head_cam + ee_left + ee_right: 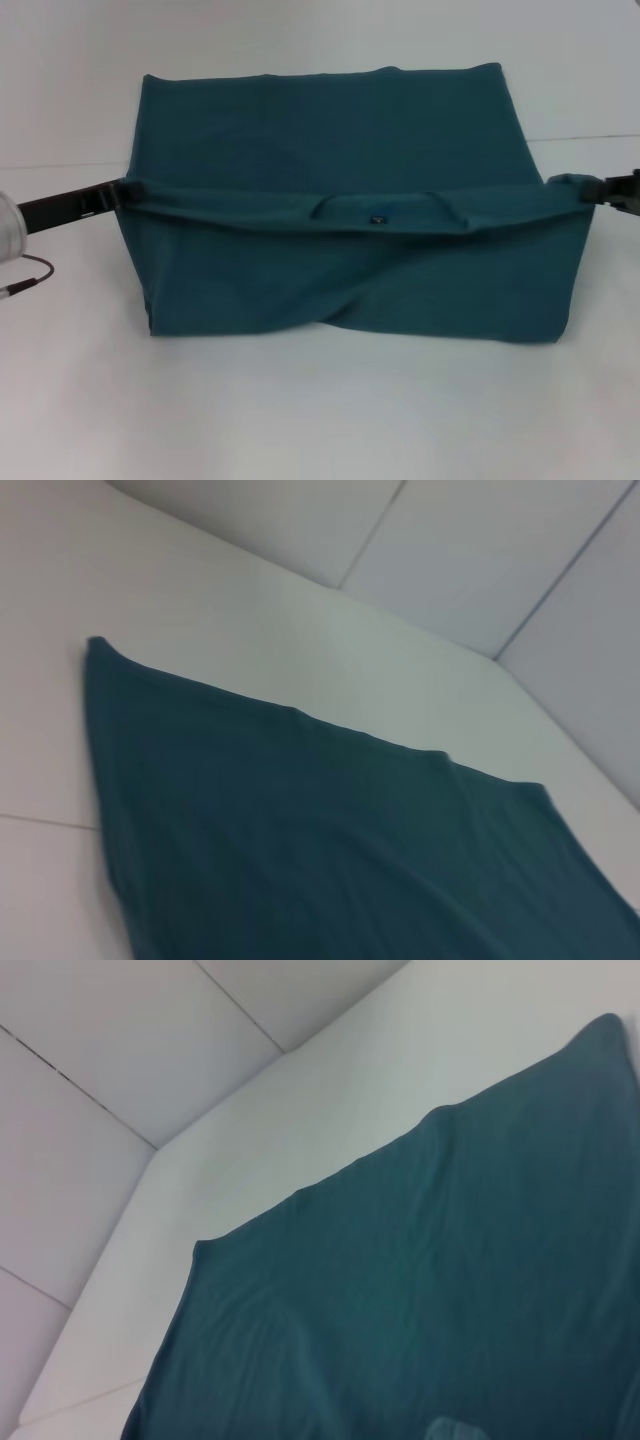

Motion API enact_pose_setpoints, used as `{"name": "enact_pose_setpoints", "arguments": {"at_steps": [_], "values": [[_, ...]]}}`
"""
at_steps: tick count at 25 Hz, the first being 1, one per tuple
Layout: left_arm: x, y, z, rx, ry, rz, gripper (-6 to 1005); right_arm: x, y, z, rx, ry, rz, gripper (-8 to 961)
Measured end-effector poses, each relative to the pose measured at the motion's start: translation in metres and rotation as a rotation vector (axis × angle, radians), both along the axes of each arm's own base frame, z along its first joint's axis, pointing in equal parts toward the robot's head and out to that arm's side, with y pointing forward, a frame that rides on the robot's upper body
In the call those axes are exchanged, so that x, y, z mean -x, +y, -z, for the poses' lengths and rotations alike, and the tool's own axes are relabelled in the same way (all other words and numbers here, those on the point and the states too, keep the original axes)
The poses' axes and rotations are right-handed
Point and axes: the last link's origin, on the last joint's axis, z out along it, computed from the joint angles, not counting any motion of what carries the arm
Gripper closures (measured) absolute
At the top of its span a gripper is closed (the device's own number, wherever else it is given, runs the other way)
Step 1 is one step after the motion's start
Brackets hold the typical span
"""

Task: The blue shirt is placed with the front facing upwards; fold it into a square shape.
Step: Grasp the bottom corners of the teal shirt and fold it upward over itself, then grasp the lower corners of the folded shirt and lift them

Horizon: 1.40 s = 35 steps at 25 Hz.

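The blue shirt (340,150) lies across the middle of the white table, plain teal side showing, no lettering visible. A fold line runs across it, with the collar and small dark neck label (378,216) at its middle. That line is held up at both ends, and cloth drapes from it toward the near edge. My left gripper (120,192) grips the left end of the fold, my right gripper (592,187) the bunched right end. Both wrist views show only the shirt's far part (330,850) (430,1290) flat on the table, without fingers.
The white table (320,420) extends all round the shirt. A thin cable (30,272) hangs beside my left arm at the left edge. In the wrist views the table's far corners meet pale wall panels (500,540) (90,1050).
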Motion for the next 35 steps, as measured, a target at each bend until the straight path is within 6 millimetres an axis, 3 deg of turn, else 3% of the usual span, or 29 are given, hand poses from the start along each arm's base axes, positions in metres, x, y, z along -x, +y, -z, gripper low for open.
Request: {"name": "enact_pose_setpoints", "arguments": {"at_steps": [12, 25, 26, 30, 33, 35], "values": [[-0.017, 0.012, 0.032, -0.057, 0.125, 0.067, 933, 0.004, 0.027, 0.030, -0.065, -0.085, 0.017, 785], [-0.016, 0.017, 0.041, -0.101, 0.195, 0.040, 932, 0.001, 0.037, 0.048, -0.051, -0.227, 0.010, 773], [-0.016, 0.016, 0.042, -0.097, 0.199, 0.044, 915, 0.002, 0.038, 0.049, -0.044, -0.237, 0.004, 772], [-0.017, 0.016, 0.044, -0.090, 0.221, 0.054, 849, 0.004, 0.039, 0.048, -0.042, -0.252, -0.008, 609], [-0.016, 0.015, 0.043, -0.087, 0.234, 0.062, 639, -0.001, 0.036, 0.039, -0.058, -0.257, -0.002, 496], [-0.012, 0.013, 0.039, -0.092, 0.245, 0.064, 563, -0.006, 0.032, 0.030, -0.080, -0.253, 0.006, 434]]}}
